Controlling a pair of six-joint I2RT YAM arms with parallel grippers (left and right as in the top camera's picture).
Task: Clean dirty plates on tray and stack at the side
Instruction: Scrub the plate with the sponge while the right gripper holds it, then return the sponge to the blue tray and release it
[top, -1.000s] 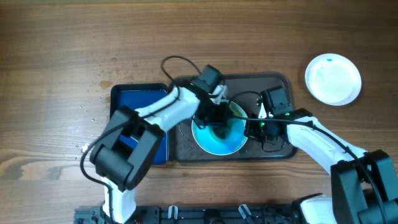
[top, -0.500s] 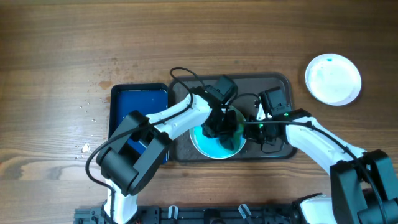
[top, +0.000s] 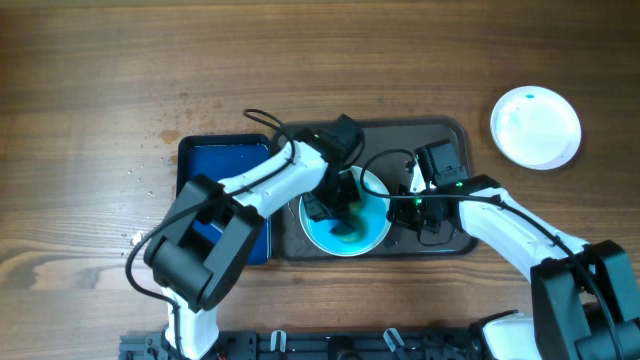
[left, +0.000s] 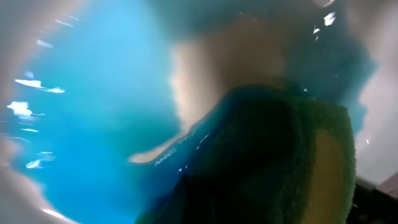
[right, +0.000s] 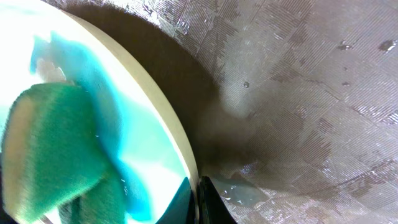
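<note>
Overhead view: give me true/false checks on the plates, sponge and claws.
1. The green sponge rests on the blue plate. True.
2. The blue plate lies on bare wood. False: it is in the brown tray.
3. The right claw is at the blue plate's right rim. True.
4. The white plate is inside the tray. False: it lies on the table, outside the tray, off its right end.
5. The left claw is empty. False: it presses the sponge onto the plate.
</note>
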